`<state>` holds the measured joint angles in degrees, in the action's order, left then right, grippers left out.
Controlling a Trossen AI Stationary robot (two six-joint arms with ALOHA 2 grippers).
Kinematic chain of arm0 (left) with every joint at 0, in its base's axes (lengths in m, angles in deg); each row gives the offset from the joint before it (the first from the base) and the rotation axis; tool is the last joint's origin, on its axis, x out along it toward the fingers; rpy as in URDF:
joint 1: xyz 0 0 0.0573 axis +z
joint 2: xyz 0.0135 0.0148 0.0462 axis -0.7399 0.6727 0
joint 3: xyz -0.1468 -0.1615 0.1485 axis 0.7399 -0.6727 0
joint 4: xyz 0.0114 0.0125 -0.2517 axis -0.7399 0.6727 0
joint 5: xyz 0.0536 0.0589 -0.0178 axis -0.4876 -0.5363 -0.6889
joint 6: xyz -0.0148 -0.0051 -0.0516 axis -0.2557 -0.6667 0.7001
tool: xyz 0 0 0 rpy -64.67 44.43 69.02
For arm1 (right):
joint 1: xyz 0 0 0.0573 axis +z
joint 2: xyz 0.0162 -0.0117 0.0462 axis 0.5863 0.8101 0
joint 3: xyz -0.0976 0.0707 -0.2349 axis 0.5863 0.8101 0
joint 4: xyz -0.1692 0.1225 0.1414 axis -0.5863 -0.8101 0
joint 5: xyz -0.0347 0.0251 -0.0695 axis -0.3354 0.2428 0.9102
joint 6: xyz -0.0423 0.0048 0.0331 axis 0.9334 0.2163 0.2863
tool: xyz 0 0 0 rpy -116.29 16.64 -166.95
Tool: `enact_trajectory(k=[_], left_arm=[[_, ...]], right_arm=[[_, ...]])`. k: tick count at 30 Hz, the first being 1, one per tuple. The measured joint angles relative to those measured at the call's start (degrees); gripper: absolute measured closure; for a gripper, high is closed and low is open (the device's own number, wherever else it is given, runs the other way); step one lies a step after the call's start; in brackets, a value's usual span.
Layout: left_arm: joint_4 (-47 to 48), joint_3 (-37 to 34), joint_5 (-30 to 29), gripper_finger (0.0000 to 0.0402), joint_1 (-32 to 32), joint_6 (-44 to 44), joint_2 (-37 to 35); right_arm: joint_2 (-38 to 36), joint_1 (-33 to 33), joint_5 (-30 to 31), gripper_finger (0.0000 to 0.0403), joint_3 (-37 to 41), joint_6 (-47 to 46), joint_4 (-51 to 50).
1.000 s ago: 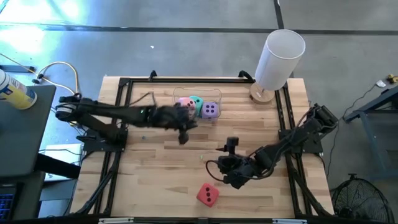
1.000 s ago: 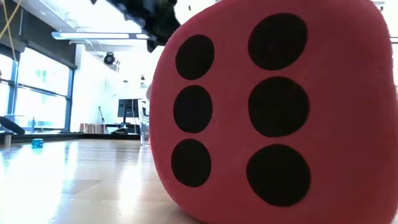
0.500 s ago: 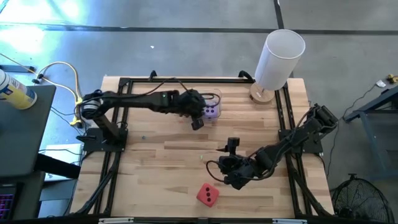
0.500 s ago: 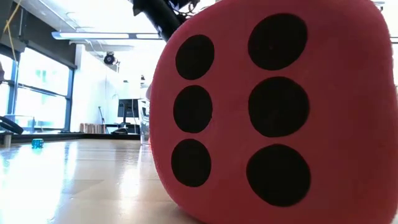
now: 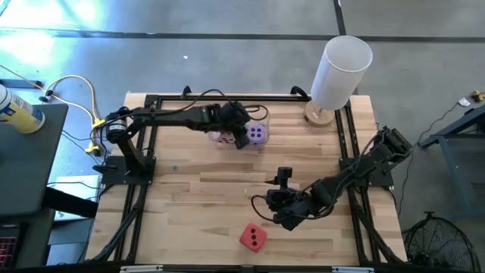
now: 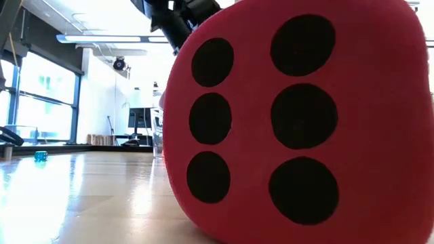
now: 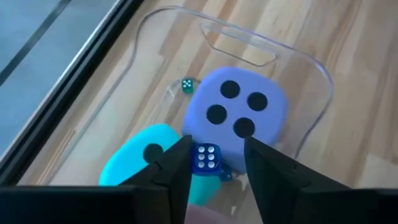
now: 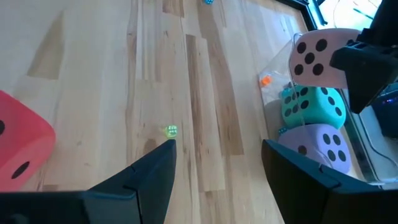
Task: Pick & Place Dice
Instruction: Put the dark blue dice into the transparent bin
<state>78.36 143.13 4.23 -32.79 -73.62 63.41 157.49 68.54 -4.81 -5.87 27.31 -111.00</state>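
A clear plastic bin [image 7: 309,62] at the table's far middle holds a purple die [image 7: 239,115], a teal die [image 7: 134,165] and a pink die [image 8: 318,55] that rests on the teal one. My left gripper [image 7: 216,163] hovers over the bin, fingers apart, with a tiny blue die [image 7: 206,157] between them; in the high view it [image 5: 240,136] stands beside the purple die [image 5: 258,134]. The red die [image 5: 252,237] sits on the wood near the front edge and fills the low view [image 6: 298,122]. My right gripper [image 8: 214,168] is open and holds nothing; it hangs above mid-table. My left gripper has the tiny blue die between its spread fingers, close against one finger [image 7: 180,163] and clear of the other. The fingers slant down from above into the bin. Whether that finger touches the die, I cannot tell.
A tall white cylinder [image 5: 341,70] stands at the far right corner. A tiny yellow-green die [image 8: 171,130] lies on bare wood ahead of my right gripper. Another tiny die [image 7: 186,85] lies in the bin. Black frame rails [image 5: 151,106] border the table.
My left gripper has swung from mid-table toward the far edge and a little right, and now stands over the clear bin. The big dice and my right arm have kept their places.
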Motion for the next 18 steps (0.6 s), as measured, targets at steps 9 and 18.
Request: enact_trajectory(k=[9, 18], left_arm=[[0.91, 0.0, 0.02, 0.0258, -2.23, 0.1, 0.04], [0.12, 0.0, -0.2, 0.0257, -3.07, -2.47, 2.71]], right_arm=[[0.0, 0.0, -0.02, 0.0175, 0.0, -0.01, -0.01], [0.0, 0.0, -0.02, 0.0175, 0.0, -0.25, -0.06]])
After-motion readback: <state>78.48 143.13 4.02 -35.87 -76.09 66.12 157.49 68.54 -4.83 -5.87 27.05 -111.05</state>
